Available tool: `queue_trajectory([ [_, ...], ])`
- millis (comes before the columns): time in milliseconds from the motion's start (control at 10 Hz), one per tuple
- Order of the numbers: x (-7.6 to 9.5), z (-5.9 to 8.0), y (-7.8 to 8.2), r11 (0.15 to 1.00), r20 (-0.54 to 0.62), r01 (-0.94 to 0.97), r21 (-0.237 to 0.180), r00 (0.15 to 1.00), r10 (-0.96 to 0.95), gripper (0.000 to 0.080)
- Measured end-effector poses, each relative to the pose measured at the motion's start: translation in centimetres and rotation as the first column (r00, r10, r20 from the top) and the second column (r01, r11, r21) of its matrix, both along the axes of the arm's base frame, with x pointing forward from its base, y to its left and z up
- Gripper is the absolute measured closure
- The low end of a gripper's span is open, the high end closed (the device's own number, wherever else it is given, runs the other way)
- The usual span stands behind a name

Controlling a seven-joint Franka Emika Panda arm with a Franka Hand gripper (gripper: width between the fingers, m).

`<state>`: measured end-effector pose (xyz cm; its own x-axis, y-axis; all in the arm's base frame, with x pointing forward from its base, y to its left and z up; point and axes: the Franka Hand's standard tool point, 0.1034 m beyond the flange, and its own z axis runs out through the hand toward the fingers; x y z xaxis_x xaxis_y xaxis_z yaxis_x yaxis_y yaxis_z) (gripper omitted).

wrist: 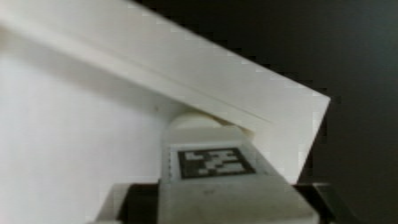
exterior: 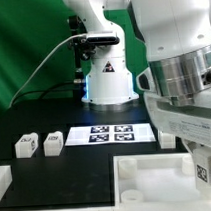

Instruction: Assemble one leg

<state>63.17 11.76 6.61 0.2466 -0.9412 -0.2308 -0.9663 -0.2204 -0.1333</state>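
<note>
Between the fingers (wrist: 139,206) of the tool (wrist: 214,204) sits a short, chunky white plastic leg (wrist: 214,160). The tool pinches the leg's two sides. The leg's long axis runs straight out from the tool, and a face with a black-and-white square tag is turned toward the wrist camera. Its far end touches, or nearly touches, the raised rim at a corner of the large white square tray-like piece (wrist: 107,120).

In the exterior view the tool (exterior: 201,155) hangs at the exterior view's right, with the leg (exterior: 204,171) roughly upright and pointing down over the tray-like piece (exterior: 147,163). That piece lies on the black counter (exterior: 67,174). Farther back lies the thin white marker board (exterior: 110,133). Two loose white leg blocks (exterior: 26,146) (exterior: 53,144) stand side by side toward the exterior view's left, well apart from the tool.
</note>
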Motion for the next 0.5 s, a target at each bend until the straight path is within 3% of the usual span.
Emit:
queue_trajectory([
  [100, 0.02, -0.02, 0.02, 0.995, -0.021, 0.098, 0.018, 0.995, -0.098, 0.0500],
  [300, 0.00, -0.06, 0.10, 0.996, -0.015, 0.085, 0.016, 0.996, -0.085, 0.0500],
  [500, -0.05, -0.08, 0.12, 1.000, -0.002, 0.027, 0.011, 1.000, -0.027, 0.0262],
])
